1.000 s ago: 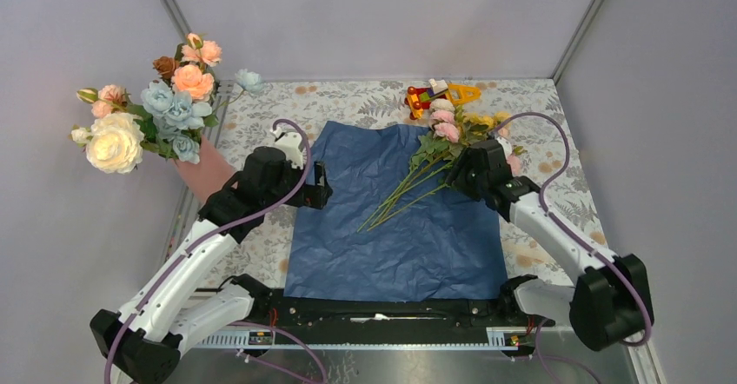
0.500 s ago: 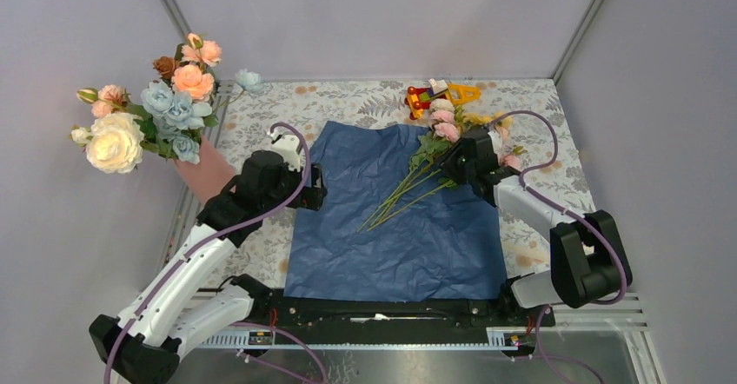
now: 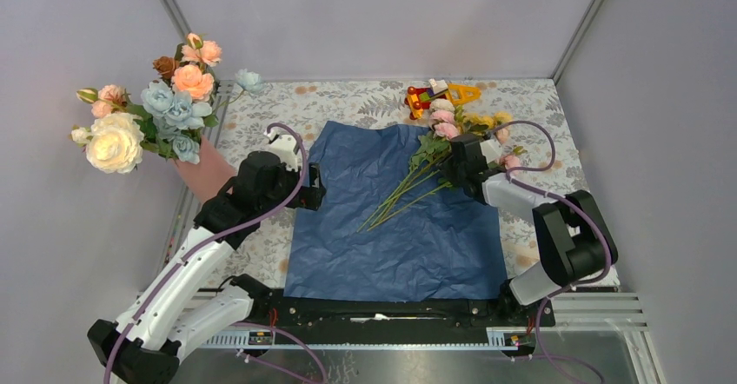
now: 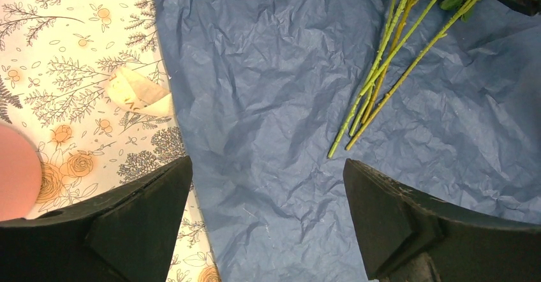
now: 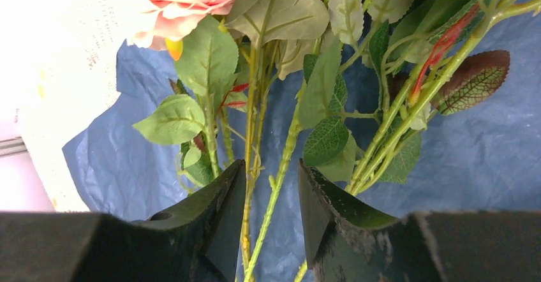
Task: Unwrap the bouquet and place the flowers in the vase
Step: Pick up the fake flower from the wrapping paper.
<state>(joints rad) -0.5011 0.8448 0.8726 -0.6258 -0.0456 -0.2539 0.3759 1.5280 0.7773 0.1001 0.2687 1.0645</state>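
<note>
The blue paper [image 3: 400, 219] lies spread flat on the table. The flowers [image 3: 448, 125], small pink, yellow and cream roses, lie across its far right corner, stems [image 3: 401, 195] pointing near-left. My right gripper [image 3: 452, 167] sits low over the leafy stems. In the right wrist view its jaws [image 5: 272, 196] stand partly open, with two thin green stems [image 5: 281, 161] between them and a gap on the right side. My left gripper [image 3: 317, 184] hovers wide open and holds nothing over the paper's left edge [image 4: 268, 90]. The salmon vase [image 3: 204, 174] stands at the far left.
Large peach, dusty-blue and cream blooms [image 3: 148, 122] fill the vase. A red-and-yellow toy [image 3: 439, 96] lies behind the roses. A cream ribbon scrap [image 4: 137, 94] rests on the patterned cloth [image 3: 348, 102] beside the paper. Grey walls enclose the table.
My right gripper's jaws have narrowed around the stems, and the right arm's elbow has swung up and inward. The left arm has barely moved.
</note>
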